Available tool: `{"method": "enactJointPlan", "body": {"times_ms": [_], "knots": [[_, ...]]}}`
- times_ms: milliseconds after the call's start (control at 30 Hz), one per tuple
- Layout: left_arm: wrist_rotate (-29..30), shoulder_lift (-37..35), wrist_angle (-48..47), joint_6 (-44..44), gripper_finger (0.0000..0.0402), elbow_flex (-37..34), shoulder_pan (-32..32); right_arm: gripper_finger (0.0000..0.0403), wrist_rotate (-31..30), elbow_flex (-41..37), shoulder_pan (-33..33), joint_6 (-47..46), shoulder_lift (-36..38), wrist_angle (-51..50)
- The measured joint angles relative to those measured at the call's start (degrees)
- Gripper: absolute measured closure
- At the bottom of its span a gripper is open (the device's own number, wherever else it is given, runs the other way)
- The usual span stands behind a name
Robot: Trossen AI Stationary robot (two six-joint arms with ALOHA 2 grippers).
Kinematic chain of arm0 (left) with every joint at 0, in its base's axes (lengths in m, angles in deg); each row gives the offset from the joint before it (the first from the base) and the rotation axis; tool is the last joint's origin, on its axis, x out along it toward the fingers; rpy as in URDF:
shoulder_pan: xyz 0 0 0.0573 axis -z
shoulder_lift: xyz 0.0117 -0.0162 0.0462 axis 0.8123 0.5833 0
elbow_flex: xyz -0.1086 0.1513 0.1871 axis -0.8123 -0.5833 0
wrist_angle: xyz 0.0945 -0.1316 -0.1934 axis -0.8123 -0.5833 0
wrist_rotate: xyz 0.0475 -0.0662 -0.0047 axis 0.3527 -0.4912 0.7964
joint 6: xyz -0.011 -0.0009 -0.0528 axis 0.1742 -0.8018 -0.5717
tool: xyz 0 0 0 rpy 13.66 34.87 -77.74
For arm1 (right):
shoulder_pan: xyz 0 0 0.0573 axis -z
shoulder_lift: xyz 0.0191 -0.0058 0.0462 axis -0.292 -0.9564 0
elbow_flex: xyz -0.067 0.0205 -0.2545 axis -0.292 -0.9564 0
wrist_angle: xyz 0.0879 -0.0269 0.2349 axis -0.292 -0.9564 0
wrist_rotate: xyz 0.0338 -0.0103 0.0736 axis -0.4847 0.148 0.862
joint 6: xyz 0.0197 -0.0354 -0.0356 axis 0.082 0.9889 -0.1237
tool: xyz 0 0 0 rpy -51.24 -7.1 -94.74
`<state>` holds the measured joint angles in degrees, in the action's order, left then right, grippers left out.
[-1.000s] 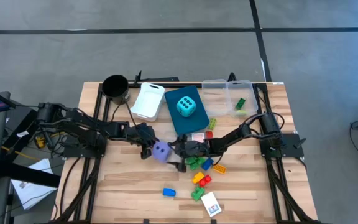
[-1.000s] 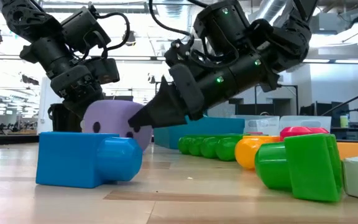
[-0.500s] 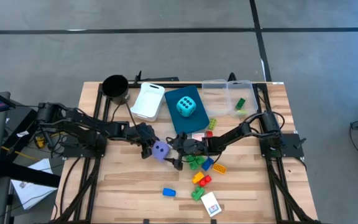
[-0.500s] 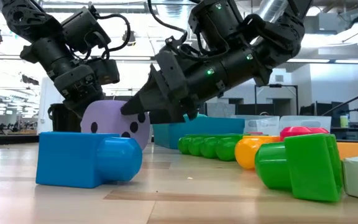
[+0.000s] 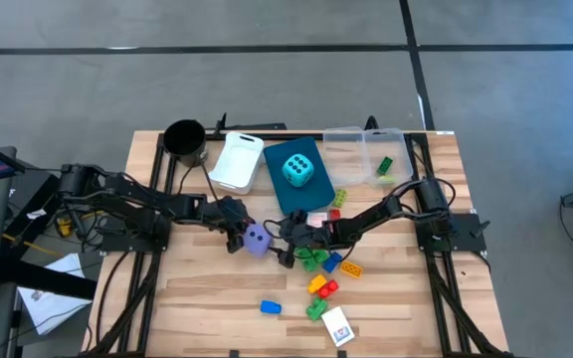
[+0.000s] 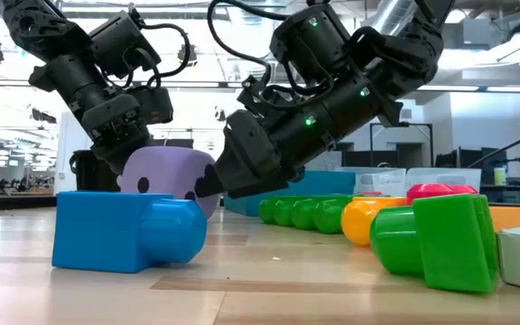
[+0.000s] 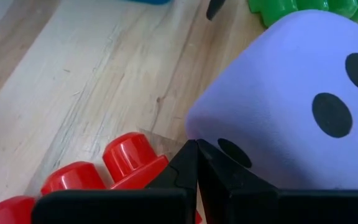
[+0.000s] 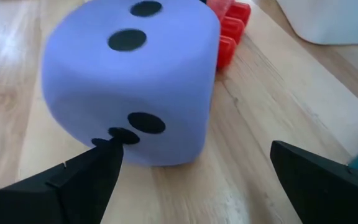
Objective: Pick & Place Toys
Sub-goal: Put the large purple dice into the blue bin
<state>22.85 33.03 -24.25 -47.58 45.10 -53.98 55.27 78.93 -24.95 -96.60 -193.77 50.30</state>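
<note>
Your left gripper sits low over the table, and its fingers are pressed together with nothing between them. The red brick lies directly against those fingertips on one side, and the purple die rests on the wood just ahead of them (the left wrist view shows the fingertips meeting at the die's lower edge, touching or nearly so). You have the die between the two grippers.

Your right gripper faces the die from the opposite side. Its fingers are spread wide, one tip at the die's near bottom corner and the other well clear to the side, so the die is not pinched. In the low view the right gripper's nose meets the die's face.

Behind your right gripper, toward its arm, lies the brick cluster: green bricks just beside it, then a blue brick, an orange brick, and a yellow brick and red one a little farther. A lone blue brick lies well apart, nearer the table's front edge, with a card beyond it.

Past both grippers, the cyan die rests on the blue bin.
</note>
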Motion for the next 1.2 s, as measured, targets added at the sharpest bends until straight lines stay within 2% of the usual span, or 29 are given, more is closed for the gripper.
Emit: {"method": "enactJointPlan", "body": {"times_ms": [333, 467, 667, 800, 1200], "knots": [[-0.4, 0.0, -0.2, -2.9, 0.0402, 0.0, 0.0, 0.0003, -2.0, 0.0, 0.1, -1.4, 0.0, -2.6], [-1.3, 0.0, -0.5, -3.0, 0.0402, 0.0, 0.2, 0.0003, -2.9, -0.1, 0.3, -2.7, 0.1, -8.2], [-1.1, 0.0, -0.6, -3.0, 0.0401, 0.0, 0.2, 0.0003, 2.1, -0.1, 0.4, -7.1, 3.8, -18.0], [-0.7, 0.0, -1.0, -3.0, 0.0402, 0.0, 0.2, 0.0003, 7.0, -0.2, -0.9, -6.7, 5.8, -17.4], [-0.6, 0.0, -1.0, -3.0, 0.0402, 0.0, 0.1, 0.0003, 6.8, -0.1, -2.9, -5.2, 6.4, -8.4]]}}
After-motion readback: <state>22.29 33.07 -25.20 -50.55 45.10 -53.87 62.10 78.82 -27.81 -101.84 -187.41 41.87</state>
